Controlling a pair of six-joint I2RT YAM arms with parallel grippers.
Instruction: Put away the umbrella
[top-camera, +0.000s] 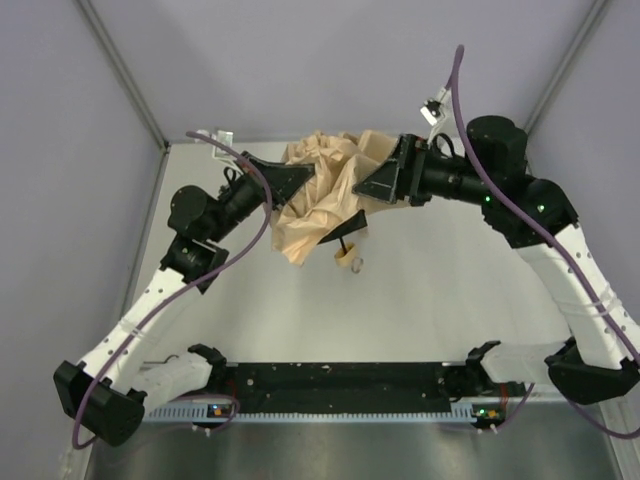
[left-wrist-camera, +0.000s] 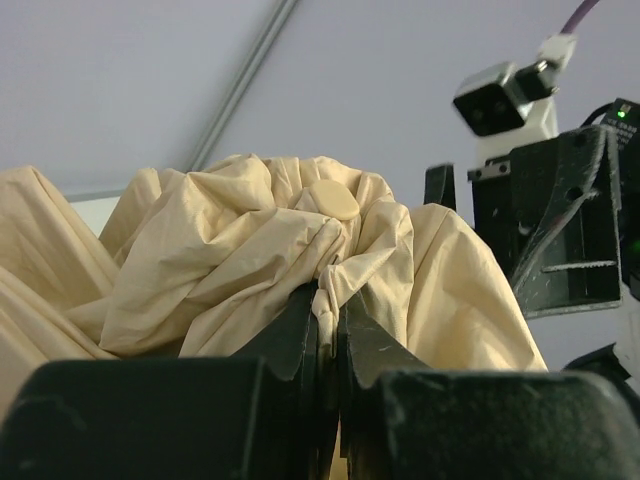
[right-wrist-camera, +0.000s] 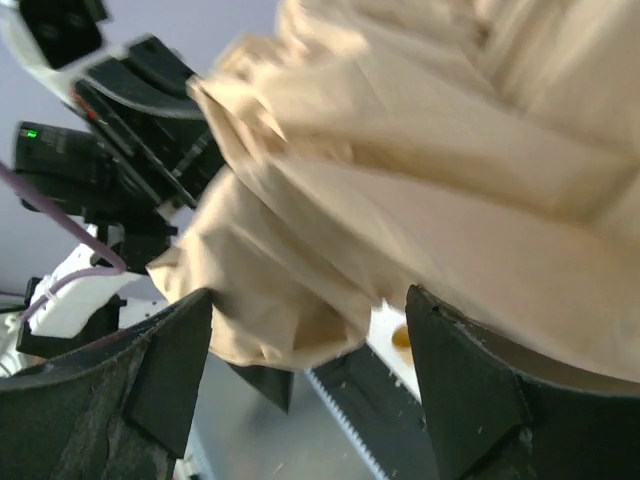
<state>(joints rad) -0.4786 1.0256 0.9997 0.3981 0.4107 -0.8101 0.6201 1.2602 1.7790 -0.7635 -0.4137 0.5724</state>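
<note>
The left claw pinches a fold of the umbrella, whose crumpled matte beige cloth bunches just above its black fingers around a flat round cap. The right claw stands spread, with loose cloth sagging between its wedge-shaped fingers.

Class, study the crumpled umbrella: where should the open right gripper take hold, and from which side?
Likely the umbrella's bunched right-side folds, approached from the right, opposite the left gripper pinching fabric below the cap. Slack cloth there forms ridges between the right gripper's open fingers.
</note>
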